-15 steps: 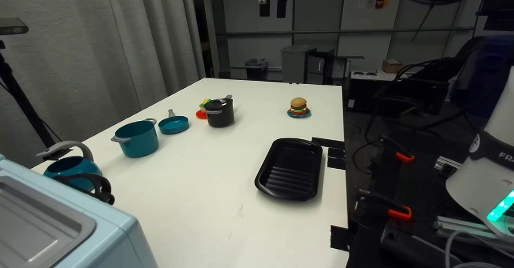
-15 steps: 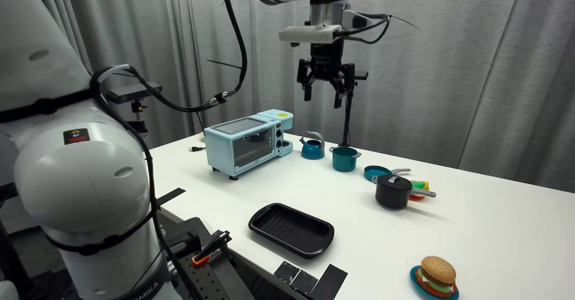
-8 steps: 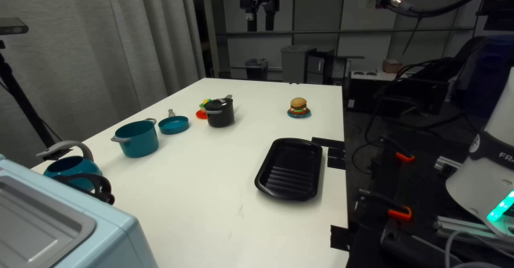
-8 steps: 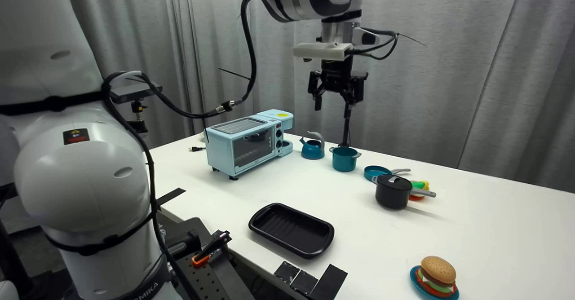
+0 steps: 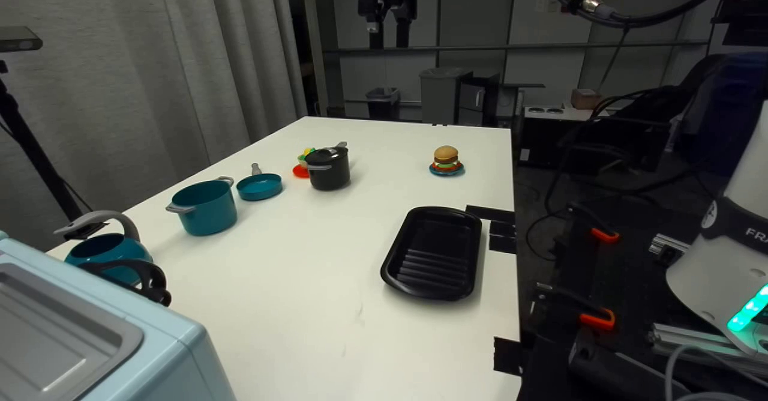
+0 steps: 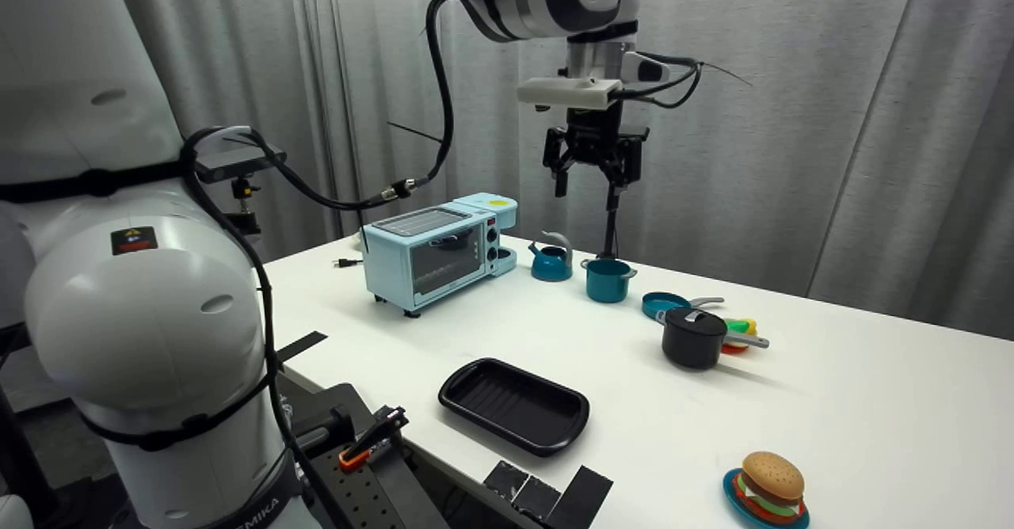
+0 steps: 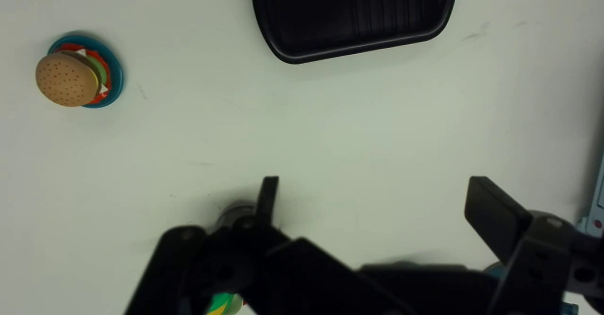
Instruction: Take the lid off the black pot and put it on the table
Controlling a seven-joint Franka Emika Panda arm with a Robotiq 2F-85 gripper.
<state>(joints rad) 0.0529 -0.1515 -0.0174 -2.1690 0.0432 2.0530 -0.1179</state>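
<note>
The black pot (image 6: pixel 691 348) stands upright on the white table (image 6: pixel 863 402) with its grey handle out to one side. The lid (image 6: pixel 695 321), a dark disc with a small grey grip on top, sits on the pot. The pot (image 5: pixel 330 174) and lid (image 5: pixel 324 153) also show in an exterior view. My gripper (image 6: pixel 587 192) hangs in the air well above the table, pointing down, wide open and empty. It also shows high up in an exterior view (image 5: pixel 389 41). In the wrist view the gripper (image 7: pixel 373 179) covers most of the pot, leaving a dark edge (image 7: pixel 234 212) beside one finger.
A black grill pan (image 6: pixel 515 406) and a toy burger (image 6: pixel 772 485) on a plate lie nearer the arm's base. A teal pan (image 6: pixel 664 302), toy food (image 6: pixel 741 327), teal pot (image 6: pixel 608 281), kettle (image 6: pixel 550 263) and blue toaster oven (image 6: pixel 432 256) stand around the pot and along the far side.
Over the second my open gripper has come down and shifted sideways, nearly all in the first half. Since half a second ago it has hardly moved. The objects on the table have not moved.
</note>
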